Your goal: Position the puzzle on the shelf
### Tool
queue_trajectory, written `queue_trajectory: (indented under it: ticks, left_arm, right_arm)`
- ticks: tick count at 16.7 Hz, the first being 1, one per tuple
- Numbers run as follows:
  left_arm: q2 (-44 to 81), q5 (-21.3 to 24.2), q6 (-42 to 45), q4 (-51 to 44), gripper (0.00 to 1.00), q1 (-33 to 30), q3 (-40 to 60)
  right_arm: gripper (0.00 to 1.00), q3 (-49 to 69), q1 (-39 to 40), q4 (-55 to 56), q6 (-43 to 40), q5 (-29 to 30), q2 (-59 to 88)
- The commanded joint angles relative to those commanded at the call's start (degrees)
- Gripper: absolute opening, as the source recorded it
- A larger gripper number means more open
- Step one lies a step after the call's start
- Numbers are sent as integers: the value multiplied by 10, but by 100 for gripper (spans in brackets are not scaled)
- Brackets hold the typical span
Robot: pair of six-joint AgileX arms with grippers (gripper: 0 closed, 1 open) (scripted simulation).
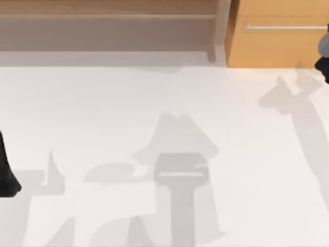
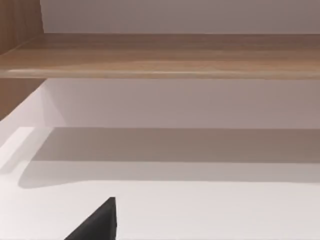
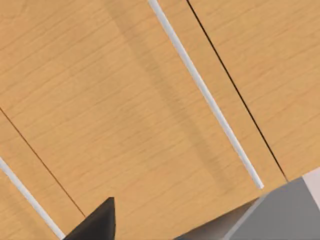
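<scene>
L arm (image 1: 7,172) parked table's left edge, R arm (image 1: 324,54) by cabinet (image 1: 277,46); grip state can't tell for either. Shelf (image 1: 108,15) far side, nearer L arm. Puzzle's bearing can't tell.

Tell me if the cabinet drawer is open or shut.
Shut: the cabinet front is flat, its silver handle flush, seams thin in the right wrist view.

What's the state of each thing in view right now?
Shelf: upright along the table's far edge, nothing on the visible board.
Cabinet: right of the shelf, drawer fronts flush and shut, bar handle across the front.
Left arm: at the table's left edge, low over the table.
Right arm: at the table's right edge, facing the cabinet front close up.
</scene>
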Motion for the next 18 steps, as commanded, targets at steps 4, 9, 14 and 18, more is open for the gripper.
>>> queue_trajectory:
  ticks: [4,9,14,18]
  left_arm:
    - [0,0,0,0,100,0,0]
    - [0,0,0,0,100,0,0]
    - [0,0,0,0,100,0,0]
    - [0,0,0,0,100,0,0]
  right_arm:
    - [100,84,10,121,-139,24,209]
    - [100,160,16,238,-265,49,408]
    - [100,190,16,287,-314,61,489]
    - [100,190,16,287,-314,61,489]
